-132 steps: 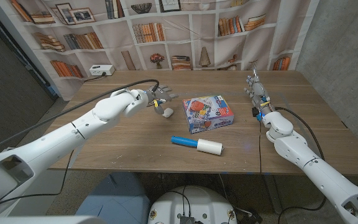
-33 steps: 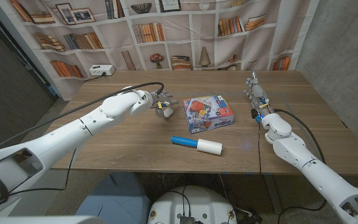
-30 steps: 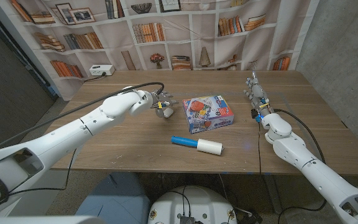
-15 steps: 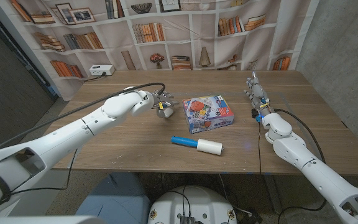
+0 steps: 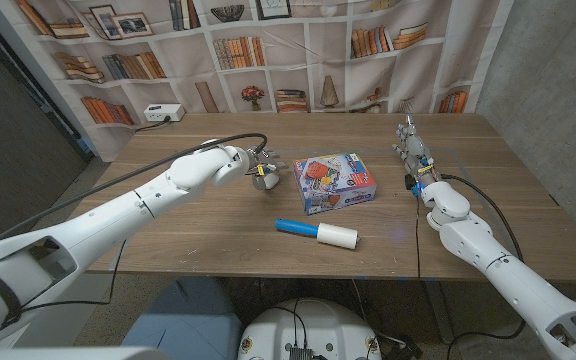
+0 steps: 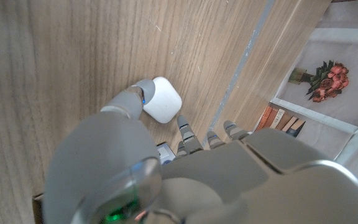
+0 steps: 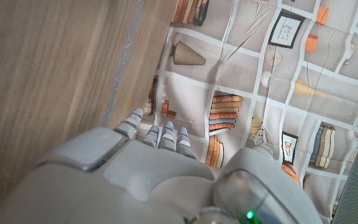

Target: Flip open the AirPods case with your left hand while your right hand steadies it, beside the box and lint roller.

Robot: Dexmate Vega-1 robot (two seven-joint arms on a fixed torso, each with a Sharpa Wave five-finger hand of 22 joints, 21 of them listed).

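White earbud case [image 6: 163, 99] is seen on the wooden table [image 5: 218, 235], lid closed, directly at the fingertips of the left hand [image 5: 256, 167]. One fingertip [image 6: 135, 94] is pressed against the case's side in the left wrist view; the other fingers are held spread just above it, so the case is touched but not gripped. In the head view the case [image 5: 264, 181] is partly covered by that hand. Just right of the left hand, a colourful printed box [image 5: 335, 183] is laid flat, close to the case but apart from it. A lint roller [image 5: 317, 233] with a blue handle and white roll is laid nearer the robot than the box. Well right of these, the right hand [image 5: 411, 150] is held with fingers straight and extended, nothing in it, away from the case.
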